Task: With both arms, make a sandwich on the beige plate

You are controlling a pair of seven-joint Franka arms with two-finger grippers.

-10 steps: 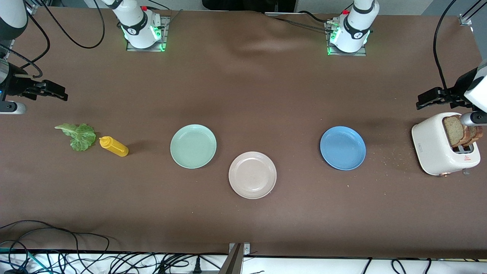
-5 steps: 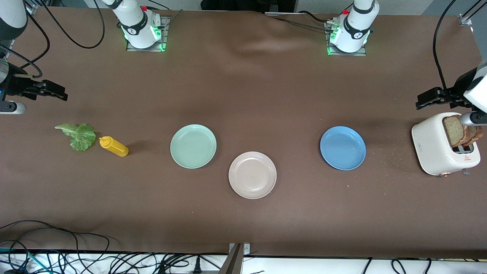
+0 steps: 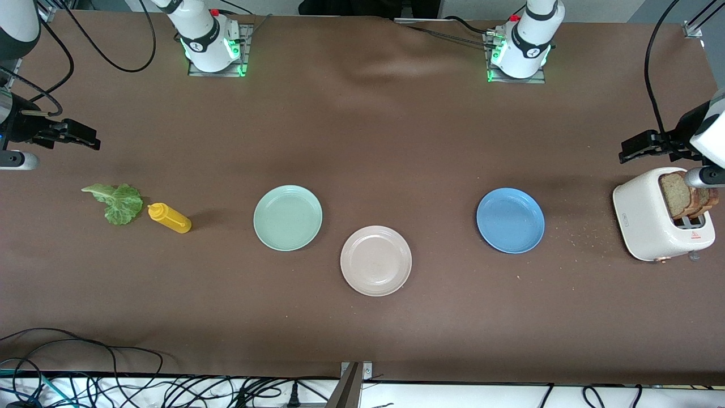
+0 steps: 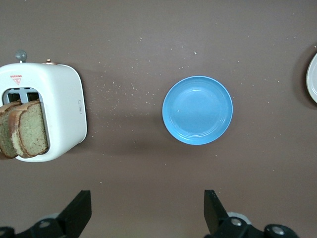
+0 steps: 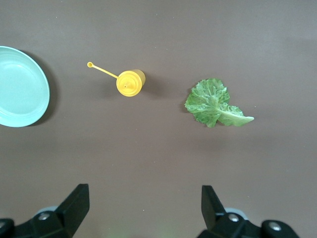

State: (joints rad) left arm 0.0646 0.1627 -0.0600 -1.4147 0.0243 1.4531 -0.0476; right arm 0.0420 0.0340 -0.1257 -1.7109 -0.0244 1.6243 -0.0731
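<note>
Beige plate (image 3: 375, 260) sits bare on the brown tabletop (image 3: 396, 130), nearest the front camera, between the mint-green plate (image 3: 288, 217) and the blue plate (image 3: 510, 220); nothing is stacked yet. Left tool (image 4: 147, 218) hangs wide and empty beside the toaster (image 3: 660, 221), whose two bread slices (image 3: 682, 195) stand in its slots; likely its pick. Right tool (image 5: 143, 214) hangs wide and empty over bare tabletop near the lettuce leaf (image 3: 116, 202) and yellow bottle (image 3: 169, 217); each arm seemingly covers its own end.
</note>
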